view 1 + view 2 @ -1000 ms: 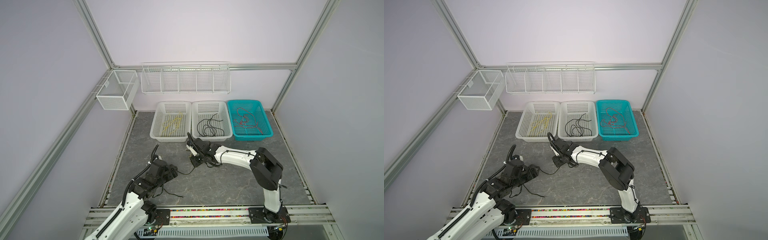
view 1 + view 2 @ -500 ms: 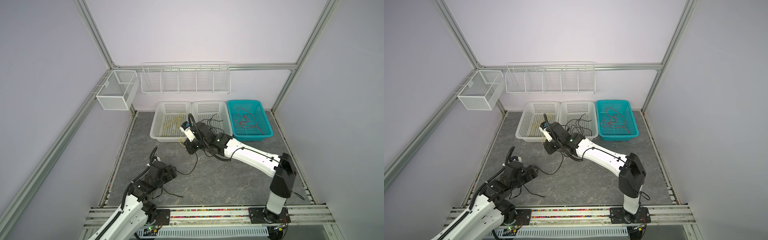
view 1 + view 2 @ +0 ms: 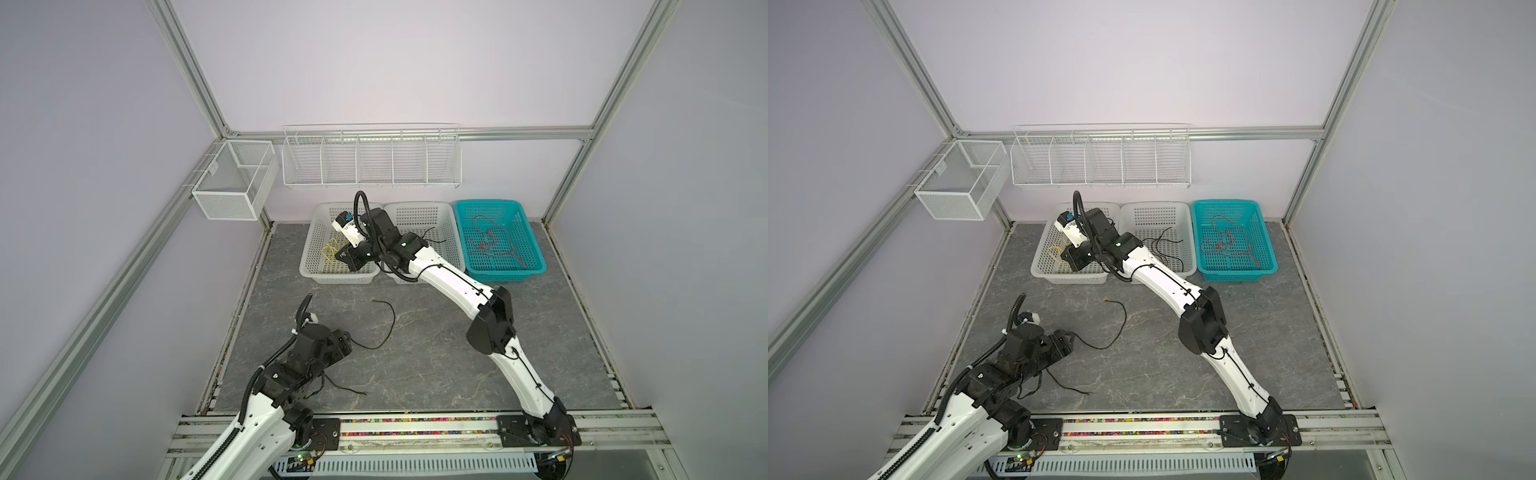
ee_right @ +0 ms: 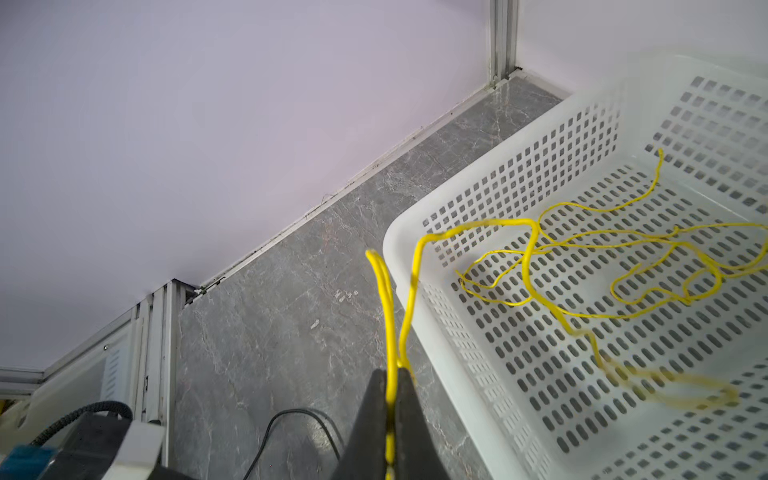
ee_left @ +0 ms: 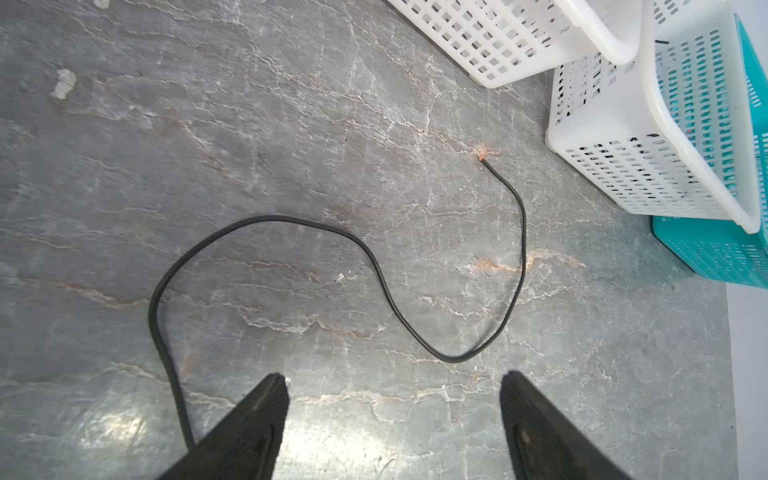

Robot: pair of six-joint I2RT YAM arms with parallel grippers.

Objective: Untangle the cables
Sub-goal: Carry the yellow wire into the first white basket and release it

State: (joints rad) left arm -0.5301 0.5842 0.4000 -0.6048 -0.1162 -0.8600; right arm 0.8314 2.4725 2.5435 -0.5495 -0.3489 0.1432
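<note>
Hovering low over the bench (image 3: 436, 353), the left gripper (image 5: 392, 382) is hanging wide open and empty, while a black cable (image 5: 376, 266) is lying in loose curves on the bench just ahead of it. Reaching across to the left basket (image 3: 308, 249), the right gripper (image 4: 390, 374) is pinching a yellow cable (image 4: 389, 328) tightly, its loop running into the basket among other yellow strands (image 4: 623, 286). Black cables (image 3: 1163, 245) are resting in the middle basket (image 3: 417, 206) and red cables (image 3: 488, 243) in the teal basket (image 3: 500, 275).
</note>
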